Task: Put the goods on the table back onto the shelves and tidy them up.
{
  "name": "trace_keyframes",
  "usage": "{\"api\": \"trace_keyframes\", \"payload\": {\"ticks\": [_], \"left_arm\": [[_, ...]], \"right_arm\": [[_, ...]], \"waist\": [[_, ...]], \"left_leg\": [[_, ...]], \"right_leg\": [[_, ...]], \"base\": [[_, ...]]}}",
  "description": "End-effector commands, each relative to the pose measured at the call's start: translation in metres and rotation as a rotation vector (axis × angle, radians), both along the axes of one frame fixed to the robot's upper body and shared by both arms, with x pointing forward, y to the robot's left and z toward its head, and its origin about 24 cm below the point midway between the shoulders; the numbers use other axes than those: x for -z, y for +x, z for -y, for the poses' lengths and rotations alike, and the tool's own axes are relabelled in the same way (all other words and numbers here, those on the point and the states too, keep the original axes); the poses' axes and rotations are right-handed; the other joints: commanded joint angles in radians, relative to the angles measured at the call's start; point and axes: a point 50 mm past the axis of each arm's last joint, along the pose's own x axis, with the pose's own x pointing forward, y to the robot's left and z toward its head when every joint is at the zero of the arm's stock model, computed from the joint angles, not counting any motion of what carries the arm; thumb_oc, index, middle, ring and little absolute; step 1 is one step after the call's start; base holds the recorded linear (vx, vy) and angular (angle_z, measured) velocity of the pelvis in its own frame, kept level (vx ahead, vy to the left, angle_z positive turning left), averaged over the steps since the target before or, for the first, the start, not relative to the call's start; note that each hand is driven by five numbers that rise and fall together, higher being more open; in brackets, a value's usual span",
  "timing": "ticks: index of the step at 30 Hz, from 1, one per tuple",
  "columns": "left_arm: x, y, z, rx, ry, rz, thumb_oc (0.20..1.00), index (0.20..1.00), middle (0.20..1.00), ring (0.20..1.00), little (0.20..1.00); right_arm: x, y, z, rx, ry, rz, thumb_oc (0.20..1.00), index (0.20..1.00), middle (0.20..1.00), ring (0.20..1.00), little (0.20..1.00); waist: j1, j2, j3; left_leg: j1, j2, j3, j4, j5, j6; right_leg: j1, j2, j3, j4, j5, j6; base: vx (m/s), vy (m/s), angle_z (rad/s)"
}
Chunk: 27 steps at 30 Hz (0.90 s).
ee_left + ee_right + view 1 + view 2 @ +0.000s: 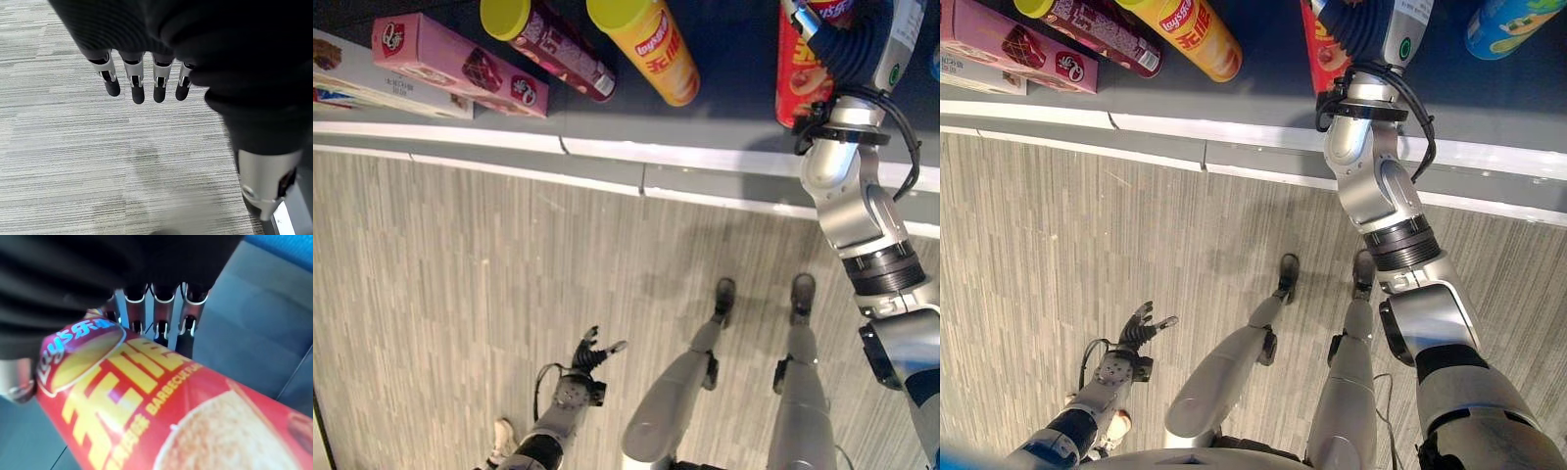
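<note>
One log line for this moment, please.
right hand: on red crisp can at shelf | left hand: open, idle, hanging over floor

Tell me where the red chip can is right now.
The red chip can stands on the dark shelf, right of the yellow can, with the right hand around it.

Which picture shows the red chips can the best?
The right wrist view: the red chips can shows from very close, with the right hand curled round it. In the left eye view, part of it sits on the dark shelf behind the arm. The right eye view shows just a red strip.
</note>
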Motion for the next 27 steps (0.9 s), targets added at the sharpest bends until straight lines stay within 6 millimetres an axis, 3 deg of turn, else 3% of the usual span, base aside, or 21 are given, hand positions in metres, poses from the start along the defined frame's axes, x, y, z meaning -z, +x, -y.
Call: {"api": "trace_keyframes", "payload": {"ticks": [1, 16, 27], "left_arm": [[0.003, -0.003, 0.006, -0.033, -0.022, -0.01, 1.0, 1.0, 1.0, 1.0, 1.0], [0.001, 0.003, 0.006, -0.03, -0.017, -0.003, 1.0, 1.0, 1.0, 1.0, 1.0], [0.002, 0.002, 0.009, -0.039, -0.036, -0.003, 1.0, 1.0, 1.0, 1.0, 1.0]], "right_arm": [[-0.045, -0.027, -0.024, -0.108, -0.049, 0.215, 0.2, 0.2, 0.2, 0.2, 0.2], [-0.071, -0.039, -0.017, -0.03, -0.024, 0.352, 0.2, 0.2, 0.2, 0.2, 0.2], [-0.062, -0.038, -0.02, -0.051, -0.012, 0.34, 0.2, 0.2, 0.2, 0.2, 0.2]], "waist": [[-0.01, 0.054, 0.043], [0.013, 0.074, 0.025], [0.018, 0.092, 0.024]], "left_leg": [[-0.06, 0.008, 0.039, 0.005, -0.018, -0.077], [-0.072, 0.004, 0.034, 0.005, -0.015, -0.083], [-0.068, -0.001, 0.031, 0.005, -0.014, -0.084]], "right_leg": [[-0.002, -0.089, -0.028, 0.115, -0.107, 0.089], [-0.012, -0.097, -0.041, 0.125, -0.111, 0.091], [-0.014, -0.106, -0.045, 0.138, -0.116, 0.094]], "base": [[0.0, 0.0, 0.0], [0.0, 0.0, 0.0], [0.0, 0.006, 0.0]]}}
